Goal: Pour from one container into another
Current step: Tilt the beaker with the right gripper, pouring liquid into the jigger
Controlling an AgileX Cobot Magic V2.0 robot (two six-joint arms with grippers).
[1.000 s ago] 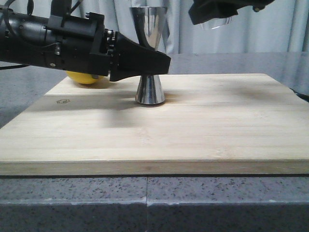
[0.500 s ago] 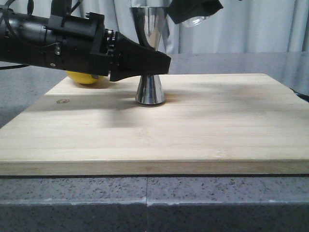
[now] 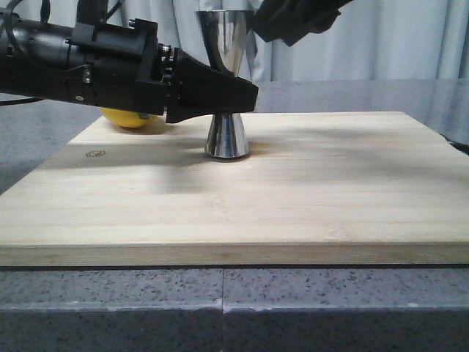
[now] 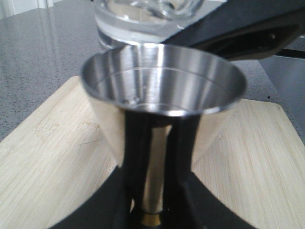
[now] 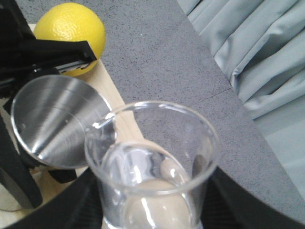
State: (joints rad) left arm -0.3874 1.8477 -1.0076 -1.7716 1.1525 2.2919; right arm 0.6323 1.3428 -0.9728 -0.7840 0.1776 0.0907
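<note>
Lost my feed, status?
Left gripper shut on jigger. Right gripper shut on beaker, lip at jigger's rim. Lemon behind, clear.

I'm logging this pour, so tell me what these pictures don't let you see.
- Front view: the glass beaker is hidden behind the right claw, at the top edge.
- Any view: liquid in the beaker is unclear; the glass is transparent.
- Front view: the lemon is mostly hidden behind the left claw.

Kitchen-like counter: speckled stone worktop (image 3: pixel 220 308), wooden cutting board (image 3: pixel 308 198), lemon (image 5: pixel 70 32), curtains (image 3: pixel 396 37)
</note>
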